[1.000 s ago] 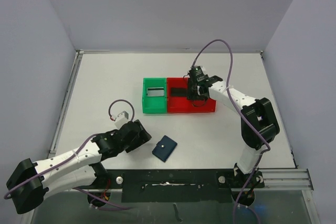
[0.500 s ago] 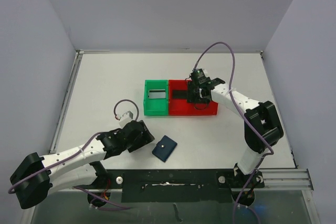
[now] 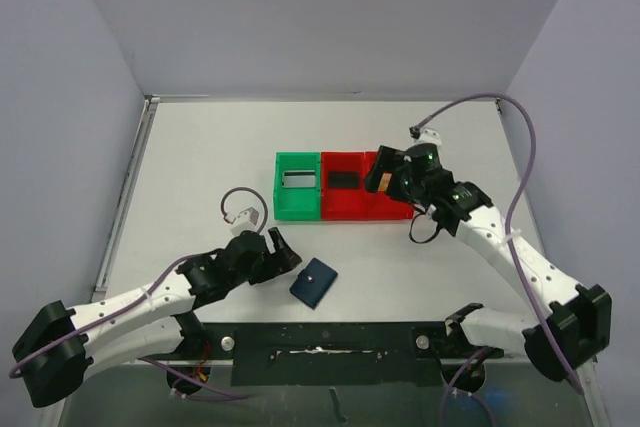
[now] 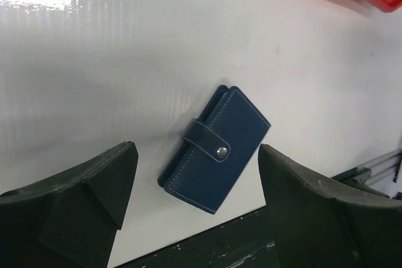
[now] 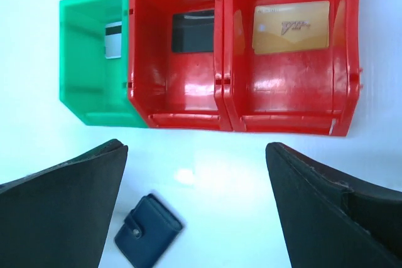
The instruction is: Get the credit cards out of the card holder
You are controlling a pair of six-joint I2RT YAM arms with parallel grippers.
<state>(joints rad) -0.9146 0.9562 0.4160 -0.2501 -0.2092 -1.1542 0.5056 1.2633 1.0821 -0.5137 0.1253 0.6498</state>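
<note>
The card holder, a dark blue wallet, lies flat on the white table with its snap strap fastened. My left gripper hovers open just left of it, one finger to each side in the left wrist view, holding nothing. Three credit cards lie in the bins. A grey striped one is in the green bin, a black one in the left red compartment, and a gold one in the right red compartment. My right gripper is wide open and empty near that compartment.
The green and red bins stand joined in a row at the table's middle. A black rail runs along the near edge, close below the card holder. Grey walls close in the table on three sides.
The right gripper opened wide and its arm swung out to the right; the gold card now lies in the right red compartment. The left gripper edged closer to the card holder.
</note>
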